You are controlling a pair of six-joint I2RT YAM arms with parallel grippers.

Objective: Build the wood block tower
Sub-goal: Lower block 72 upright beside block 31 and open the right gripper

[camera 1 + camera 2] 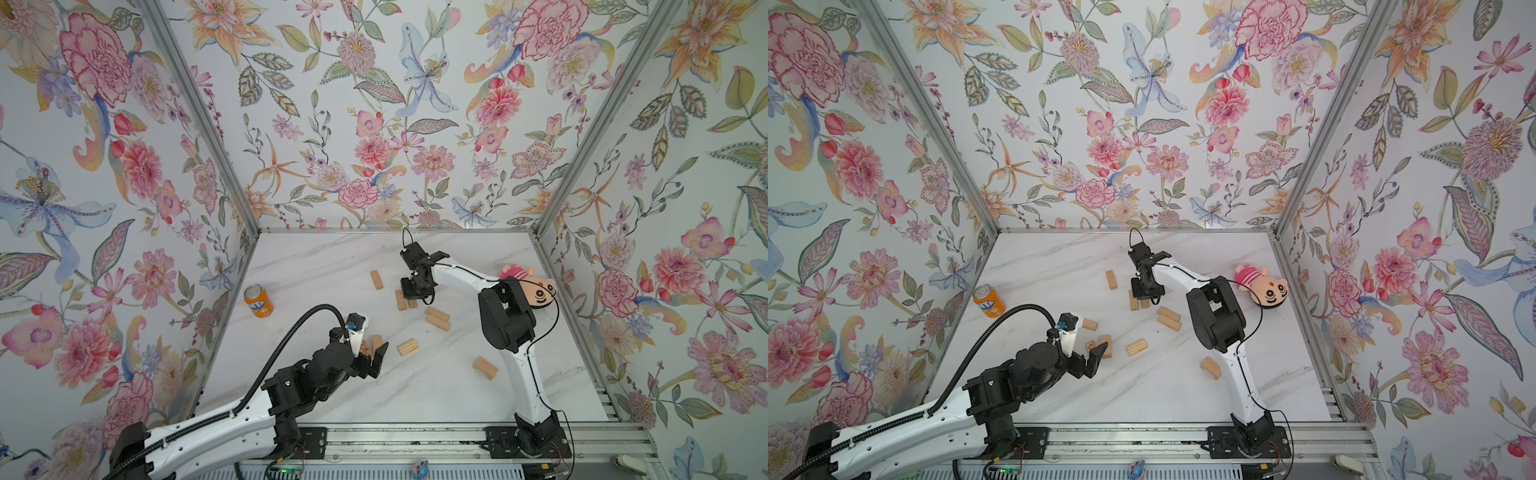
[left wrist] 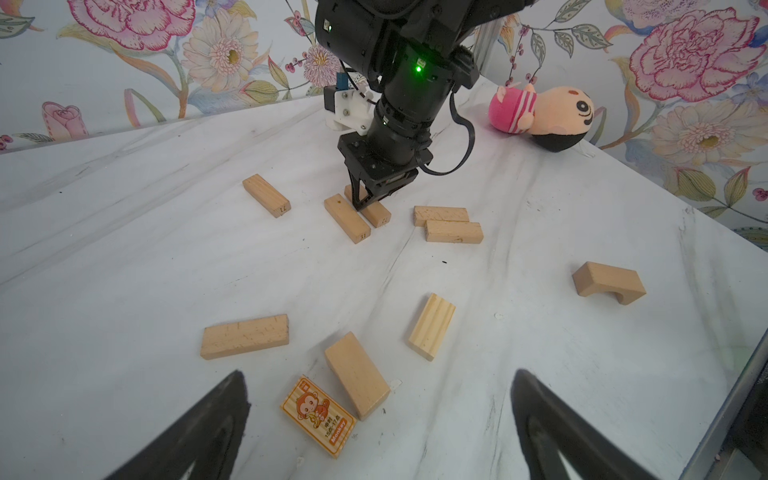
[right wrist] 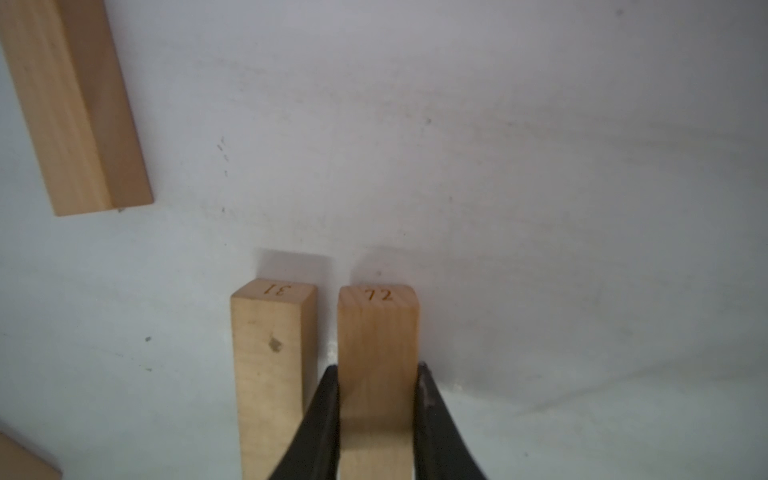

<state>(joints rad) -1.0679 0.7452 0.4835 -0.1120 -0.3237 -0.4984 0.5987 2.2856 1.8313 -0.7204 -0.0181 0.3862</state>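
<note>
The right gripper (image 3: 376, 370) pinches block 72 (image 3: 376, 324), lying just beside block 31 (image 3: 270, 345) mid-way across the tabletop (image 1: 316, 266), likely pairing a base layer. The left gripper (image 2: 379, 374) hangs spread above the monkey-print block (image 2: 318, 415); no tower stands yet

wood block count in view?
10: lone block; block 31 beside block 72, which the right end effector grips; touching pair; arched block; ridged block; two plain blocks and monkey block near the left end effector. The arms may hide more.
</note>
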